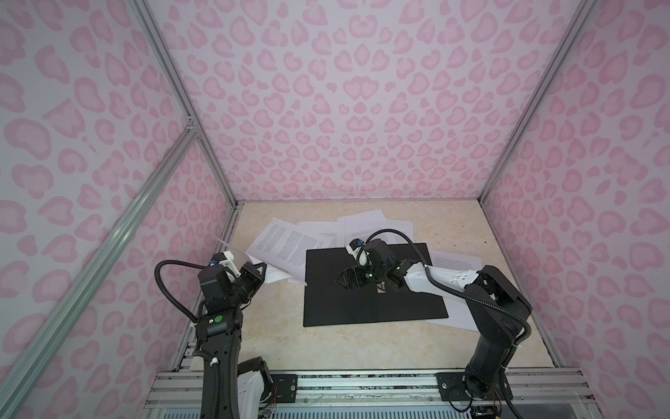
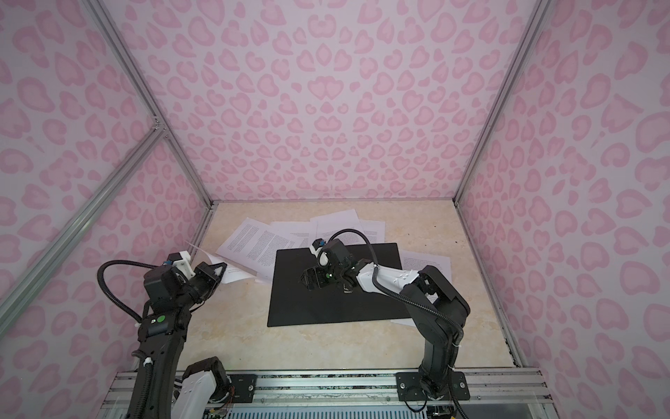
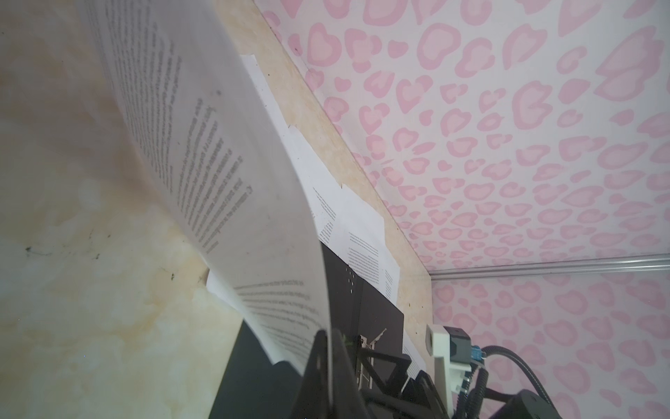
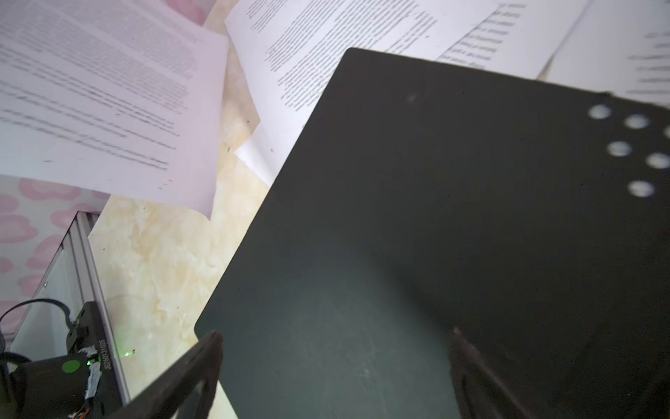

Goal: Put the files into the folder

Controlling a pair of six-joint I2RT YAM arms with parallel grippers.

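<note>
The black folder (image 1: 362,308) (image 2: 326,308) lies flat in the middle of the beige table, with a metal clip (image 1: 380,288) near its centre. Several white printed files (image 1: 286,243) (image 2: 261,243) are scattered behind it and to its left, and one more (image 1: 458,261) pokes out at its right. My left gripper (image 1: 263,269) (image 3: 328,337) sits left of the folder, shut on the edge of one file (image 3: 217,163), which curls up off the table. Over the folder's left half (image 4: 435,217) hangs my right gripper (image 1: 342,281) (image 4: 333,333), open and empty.
Pink-patterned walls with aluminium posts (image 1: 217,170) close in the table on three sides. A metal rail (image 1: 362,384) carrying both arm bases runs along the front edge. My right arm (image 1: 446,279) stretches across the folder's right part.
</note>
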